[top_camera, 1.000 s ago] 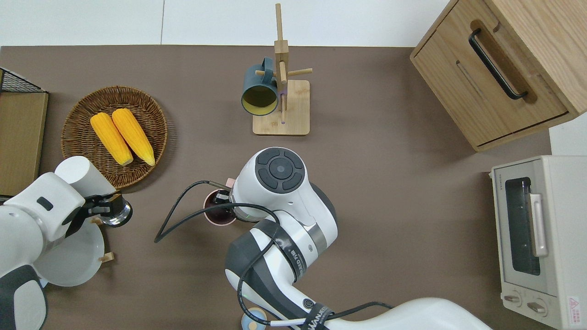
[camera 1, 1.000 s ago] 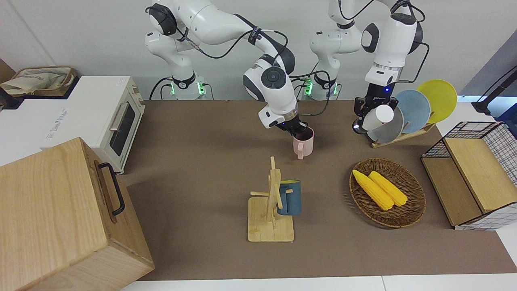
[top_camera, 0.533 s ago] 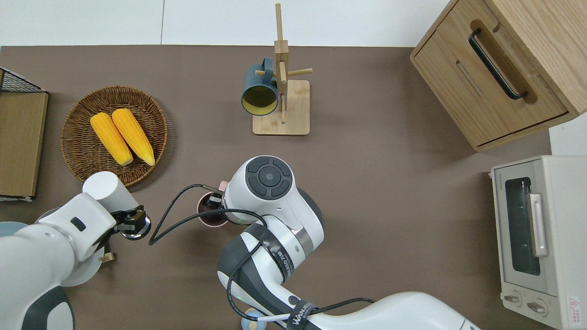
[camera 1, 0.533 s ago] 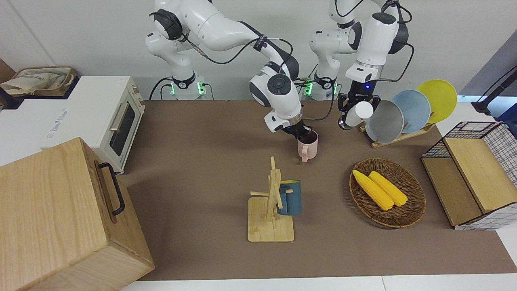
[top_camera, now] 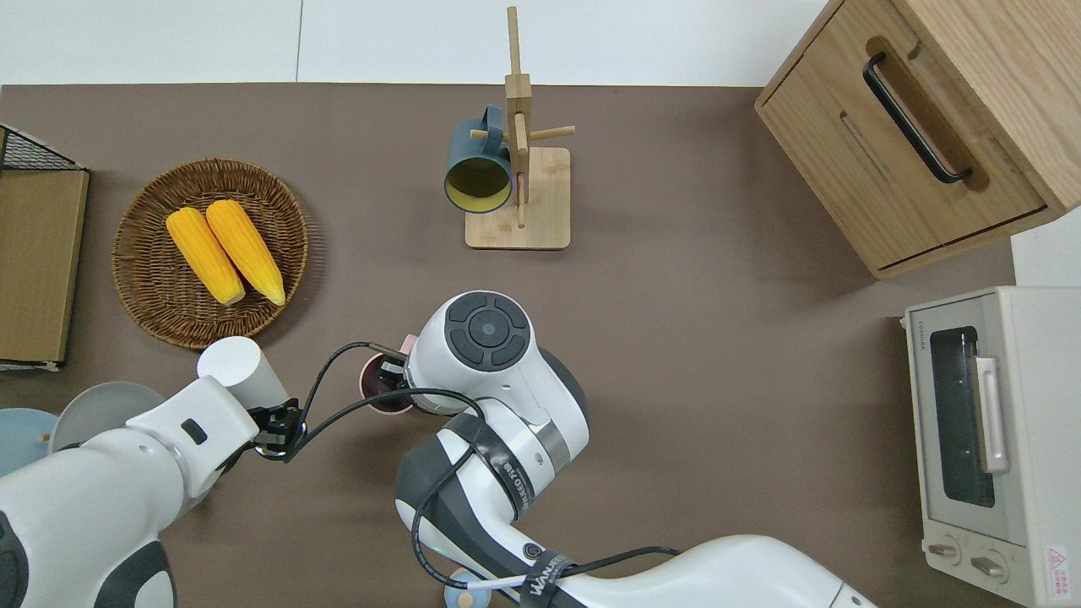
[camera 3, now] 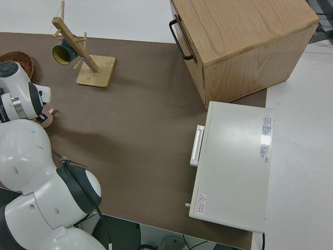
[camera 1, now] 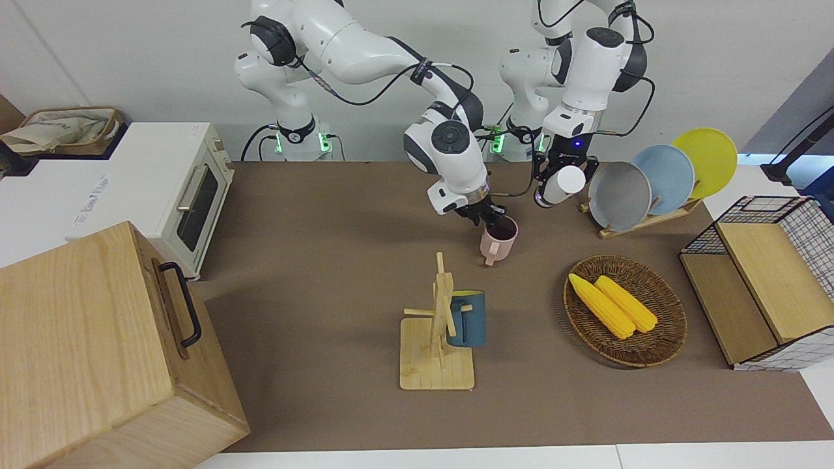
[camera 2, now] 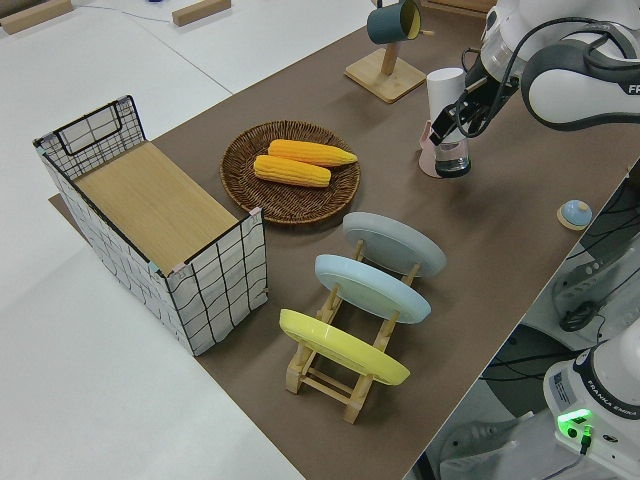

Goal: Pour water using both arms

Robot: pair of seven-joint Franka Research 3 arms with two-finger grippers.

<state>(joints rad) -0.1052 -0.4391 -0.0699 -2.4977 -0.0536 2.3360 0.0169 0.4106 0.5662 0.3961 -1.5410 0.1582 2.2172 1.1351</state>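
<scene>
— Moved since the last count, one second back?
— Item one: my left hand (top_camera: 274, 426), carried away from the grey plate (camera 1: 619, 195) toward the middle of the worktop (camera 1: 326, 293). Item two: my right hand (camera 1: 485, 218), shifted slightly toward the left arm's end, mug with it.

— State of each hand?
— Left: closed around the middle of the white flask (top_camera: 241, 371). Right: opening at the rim of the pink mug (camera 1: 498, 240), one finger inside, one outside.

— Location of the mug?
— Mid-worktop, nearer the robots than the blue mug hung on the wooden mug tree, mouth up, handle turned away from the robots. Whether it rests on the worktop or hangs just clear of it, I cannot tell.

— The relation that counts?
— Overhead view: the mug lies at roughly 2 o'clock from my left hand, near but apart. The flask's long axis is tilted, running from 11 o'clock at its white end to 5 o'clock at its shiny end. Judgement: the flask must cross that gap and come over the mug's mouth before tipping.
</scene>
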